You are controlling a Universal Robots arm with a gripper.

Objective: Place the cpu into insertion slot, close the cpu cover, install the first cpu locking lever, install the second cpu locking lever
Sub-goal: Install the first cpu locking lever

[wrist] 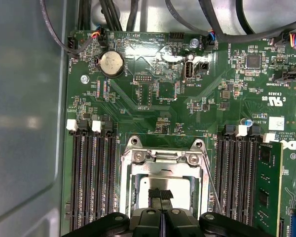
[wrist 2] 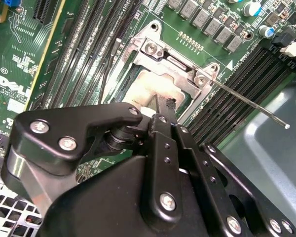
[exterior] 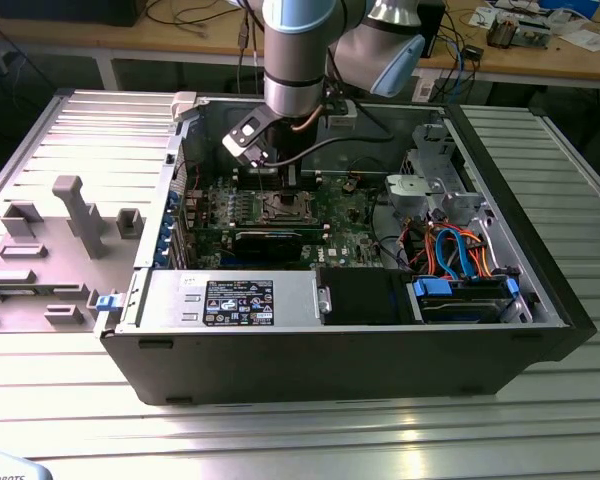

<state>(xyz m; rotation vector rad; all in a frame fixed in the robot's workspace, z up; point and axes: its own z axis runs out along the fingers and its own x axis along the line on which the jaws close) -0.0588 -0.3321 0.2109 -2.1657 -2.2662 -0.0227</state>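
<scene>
Cpu (wrist: 181, 190) lay seated in the insertion slot (wrist: 131, 190), with the cpu cover (wrist: 163, 159) apparently lowered around it. Pincer (wrist: 160, 192), fingers pressed together and empty, stood directly over the chip, likely to press rather than grip.

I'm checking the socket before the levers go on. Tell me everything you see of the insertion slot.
The insertion slot is a square socket lying flat on the green motherboard, between two banks of black memory slots. A silvery metal frame with screws at two corners rims it; its middle looks pale and shiny. A thin metal lever rod juts from one corner, free at its tip. The shut gripper hangs over the pale centre; contact cannot be told.
</scene>
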